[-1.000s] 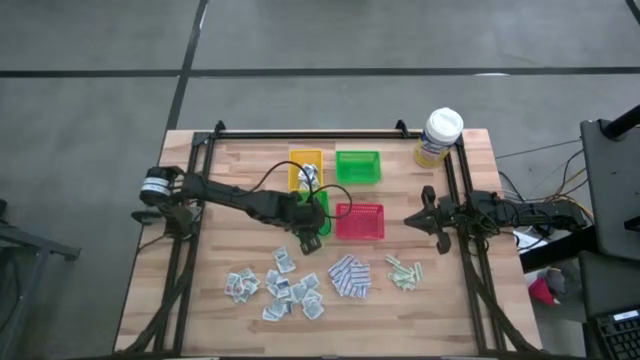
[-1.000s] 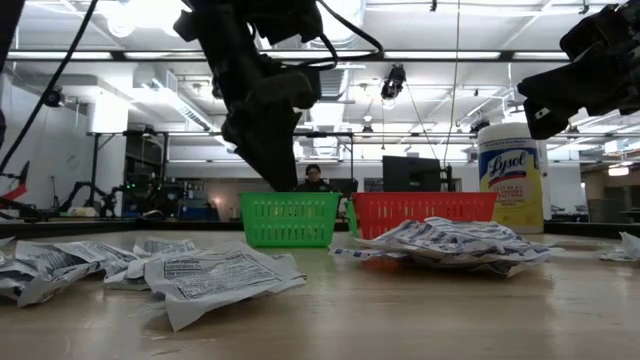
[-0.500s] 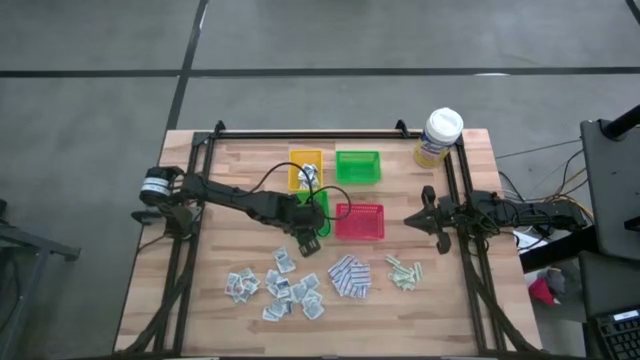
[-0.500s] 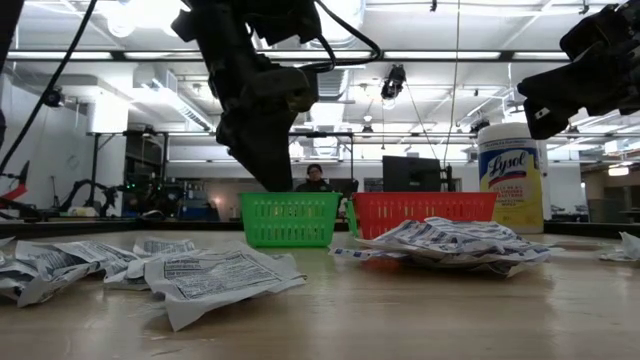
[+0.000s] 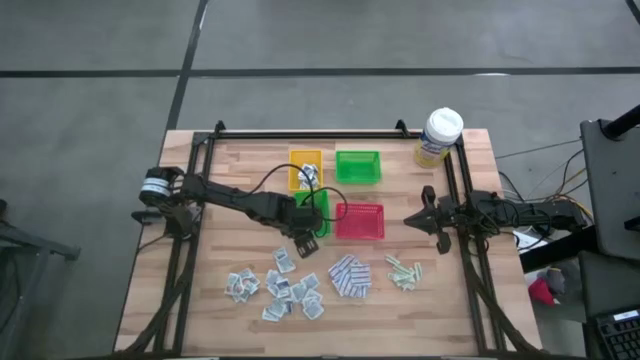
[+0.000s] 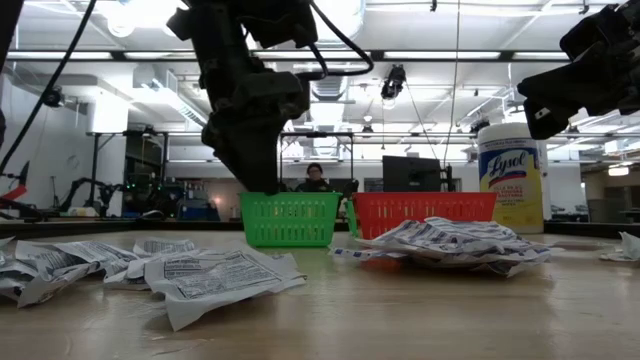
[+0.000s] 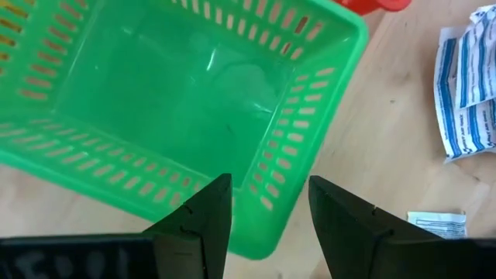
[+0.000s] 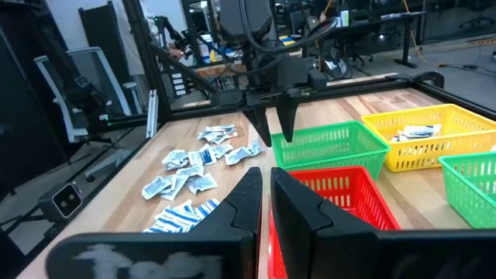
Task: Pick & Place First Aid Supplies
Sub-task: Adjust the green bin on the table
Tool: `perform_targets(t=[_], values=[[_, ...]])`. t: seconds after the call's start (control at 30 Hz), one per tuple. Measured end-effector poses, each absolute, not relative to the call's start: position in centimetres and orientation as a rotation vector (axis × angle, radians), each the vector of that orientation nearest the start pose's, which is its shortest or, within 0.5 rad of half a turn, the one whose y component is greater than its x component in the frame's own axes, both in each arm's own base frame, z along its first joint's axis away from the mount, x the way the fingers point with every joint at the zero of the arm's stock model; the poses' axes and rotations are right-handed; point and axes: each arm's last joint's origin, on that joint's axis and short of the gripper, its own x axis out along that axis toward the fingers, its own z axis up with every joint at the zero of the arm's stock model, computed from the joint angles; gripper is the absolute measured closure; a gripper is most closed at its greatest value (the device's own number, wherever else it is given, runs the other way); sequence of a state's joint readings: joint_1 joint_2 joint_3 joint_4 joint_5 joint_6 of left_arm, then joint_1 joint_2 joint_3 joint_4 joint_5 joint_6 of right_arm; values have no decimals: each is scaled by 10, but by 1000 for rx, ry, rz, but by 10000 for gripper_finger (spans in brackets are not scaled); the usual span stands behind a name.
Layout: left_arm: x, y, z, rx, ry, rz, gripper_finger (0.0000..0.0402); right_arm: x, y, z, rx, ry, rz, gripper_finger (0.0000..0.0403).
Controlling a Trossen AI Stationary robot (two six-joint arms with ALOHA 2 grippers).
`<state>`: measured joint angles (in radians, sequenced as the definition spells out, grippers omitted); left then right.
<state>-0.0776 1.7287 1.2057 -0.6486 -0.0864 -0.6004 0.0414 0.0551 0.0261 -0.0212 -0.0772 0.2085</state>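
Note:
The first aid supplies lie loose on the near part of the table: white-grey sachets [image 5: 278,285], blue-and-white pads [image 5: 349,275] and pale green strips [image 5: 404,270]. A few sachets [image 8: 415,132] lie in the yellow tray [image 5: 306,168]. My left gripper [image 7: 267,225] hangs open, pointing steeply down over the near rim of an empty green tray [image 7: 170,101], with nothing between its fingers. My right gripper [image 8: 263,205] is shut and level at the table's right side, right of the red tray [image 5: 360,220].
A second green tray [image 5: 358,166] stands at the far middle, beside the yellow one. A yellow canister with a white lid [image 5: 438,137] stands at the far right corner. A black frame rail [image 5: 310,133] runs along the far edge. Bare wood lies between the trays and the loose supplies.
My left gripper has rolled a little about its wrist over the green tray, its fingertips swinging slightly toward the table's left edge. It has stayed open.

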Motion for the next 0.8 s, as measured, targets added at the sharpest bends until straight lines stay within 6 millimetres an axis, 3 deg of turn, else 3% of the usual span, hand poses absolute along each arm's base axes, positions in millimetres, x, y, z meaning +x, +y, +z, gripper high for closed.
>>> perform_targets(t=[0.8], values=[[336,-28,203,-612,1169,425,234,99,6,166,209,63,113,374]])
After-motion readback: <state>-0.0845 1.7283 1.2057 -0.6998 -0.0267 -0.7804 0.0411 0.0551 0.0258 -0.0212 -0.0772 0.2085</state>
